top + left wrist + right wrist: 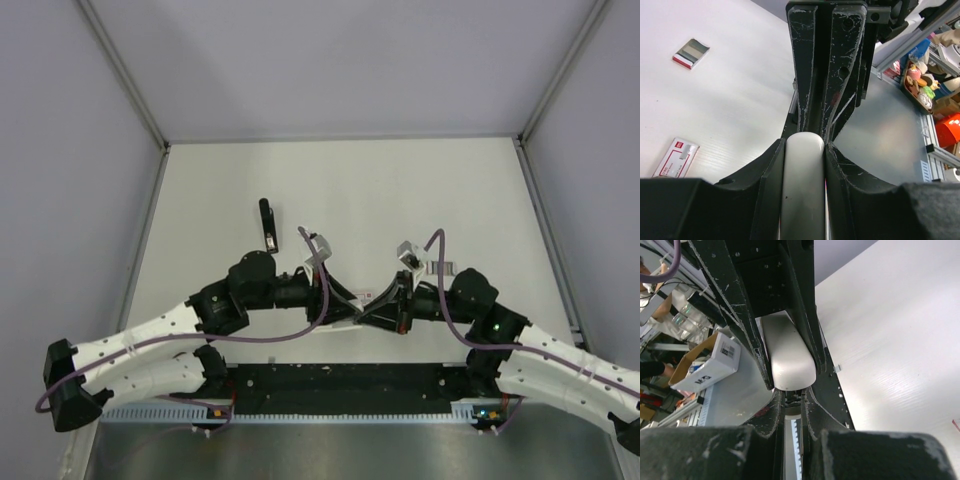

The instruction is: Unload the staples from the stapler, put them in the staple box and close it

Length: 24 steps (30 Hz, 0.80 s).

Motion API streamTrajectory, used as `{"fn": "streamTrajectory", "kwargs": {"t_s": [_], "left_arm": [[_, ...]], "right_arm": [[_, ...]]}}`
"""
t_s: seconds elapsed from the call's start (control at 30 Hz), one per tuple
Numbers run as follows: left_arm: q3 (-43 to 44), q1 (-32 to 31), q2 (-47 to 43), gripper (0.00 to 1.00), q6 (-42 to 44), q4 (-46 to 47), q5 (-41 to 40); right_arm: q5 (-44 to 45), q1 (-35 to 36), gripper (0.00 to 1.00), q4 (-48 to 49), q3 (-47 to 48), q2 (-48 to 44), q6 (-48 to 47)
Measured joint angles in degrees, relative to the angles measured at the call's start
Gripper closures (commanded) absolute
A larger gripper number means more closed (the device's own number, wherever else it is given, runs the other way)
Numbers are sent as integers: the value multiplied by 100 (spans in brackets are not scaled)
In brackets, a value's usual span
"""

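The stapler has a smooth white-grey top (801,185) and dark inner metal parts (793,401). Both grippers meet on it low in the middle of the top view (366,308), well above the table. My left gripper (802,150) is shut on the white top, one finger on each side. My right gripper (792,402) faces it and is shut on the stapler's dark lower end, just under the white top's rounded end (788,357). The strip of staples is hidden.
A small red-and-white box (677,157) and an open little box with a grey inside (691,53) lie on the white table. A black upright object (268,224) stands left of centre. A tiny light scrap (837,368) lies on the table. Walls enclose the table (350,180).
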Motion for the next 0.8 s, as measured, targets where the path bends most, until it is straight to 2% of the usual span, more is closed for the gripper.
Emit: {"fn": "streamTrajectory", "kwargs": {"t_s": [0.43, 0.6, 0.8], "left_arm": [[-48, 107, -37, 100, 0, 111, -431], [-35, 540, -59, 100, 11, 1329, -1283], [-31, 754, -57, 100, 31, 1856, -1878]], "right_arm": [[424, 20, 100, 376, -223, 4, 127], [-61, 490, 100, 275, -562, 133, 376], [-389, 728, 100, 463, -601, 138, 511]]}}
